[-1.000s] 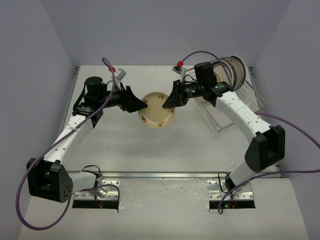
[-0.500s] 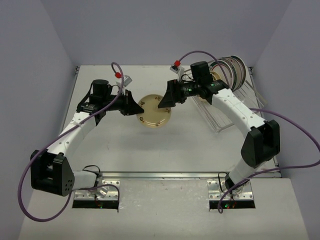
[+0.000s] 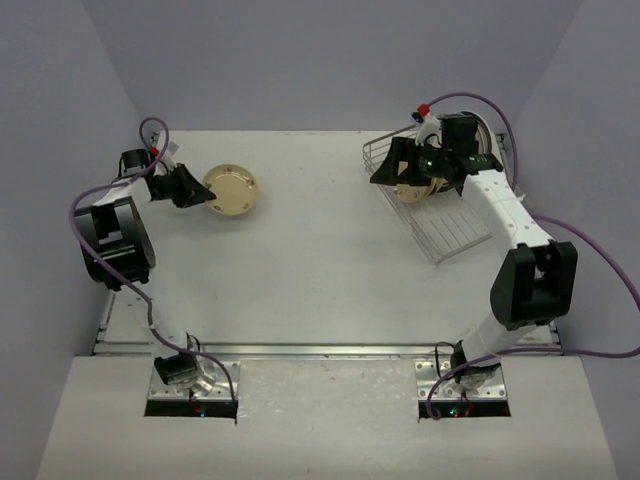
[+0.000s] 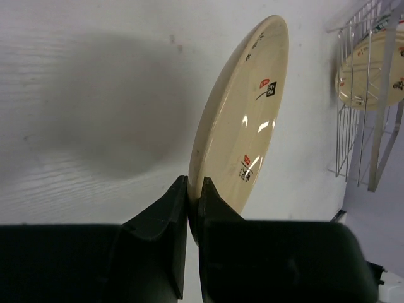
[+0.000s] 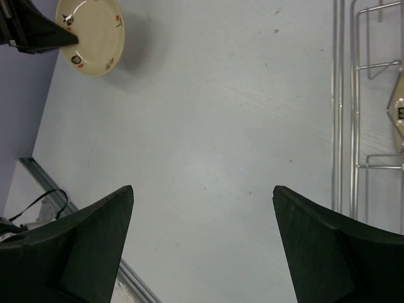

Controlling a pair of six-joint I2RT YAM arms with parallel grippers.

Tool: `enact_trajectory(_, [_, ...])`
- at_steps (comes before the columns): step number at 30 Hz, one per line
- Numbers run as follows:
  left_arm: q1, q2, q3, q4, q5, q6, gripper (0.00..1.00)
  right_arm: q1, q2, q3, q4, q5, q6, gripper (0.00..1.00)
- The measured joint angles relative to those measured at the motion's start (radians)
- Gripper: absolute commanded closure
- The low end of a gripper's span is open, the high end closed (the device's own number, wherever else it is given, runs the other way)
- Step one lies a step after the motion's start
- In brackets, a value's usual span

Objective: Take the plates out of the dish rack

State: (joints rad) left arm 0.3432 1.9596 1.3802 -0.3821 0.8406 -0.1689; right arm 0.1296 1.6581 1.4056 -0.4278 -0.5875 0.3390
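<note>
A second ago both claws met mid-frame on one cream plate (image 3: 232, 190). Now the left claw (image 3: 203, 192) alone has it, clenched on its rim, and has carried it to the upper left of the surface (image 3: 300, 260), where it hangs tilted and not yet laid down. The right claw (image 3: 392, 168) has let go, its jaws spread wide, and is back at the dish rack (image 3: 450, 232) in the upper right. The handover looks complete, so one plate is nearly unloaded.

Count: two claws, one rack, two cream plates in sight, including a second cream plate (image 3: 408, 192) in the rack. Others are partly hidden behind the right arm.
</note>
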Motion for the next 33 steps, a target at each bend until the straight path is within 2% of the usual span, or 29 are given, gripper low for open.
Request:
enact_trajectory(5, [0.057,0.145,0.107,0.007,-0.046,-0.055,1.0,-0.031,-0.002,-0.007,0.0,0.059,-0.023,0.11])
enact_trajectory(14, [0.065,0.274,0.286,0.062,-0.175,-0.097,0.96,-0.106,0.005,-0.006,-0.001,0.116,-0.021,0.12])
enact_trajectory(18, [0.065,0.333,0.328,0.062,-0.215,-0.106,0.84,-0.129,0.031,0.003,-0.008,0.127,-0.021,0.12])
enact_trajectory(21, [0.067,0.35,0.334,0.05,-0.236,-0.11,0.69,-0.128,0.048,0.008,-0.019,0.133,-0.021,0.13])
enact_trajectory(23, [0.068,0.353,0.335,0.037,-0.269,-0.1,0.64,-0.126,0.057,0.012,-0.027,0.137,-0.021,0.13])
enact_trajectory(30, [0.069,0.342,0.34,0.029,-0.344,-0.075,0.49,-0.124,0.094,0.059,-0.034,0.157,-0.02,0.13])
enact_trajectory(33, [0.069,0.333,0.339,0.028,-0.38,-0.064,0.48,-0.124,0.115,0.085,-0.038,0.167,-0.017,0.15])
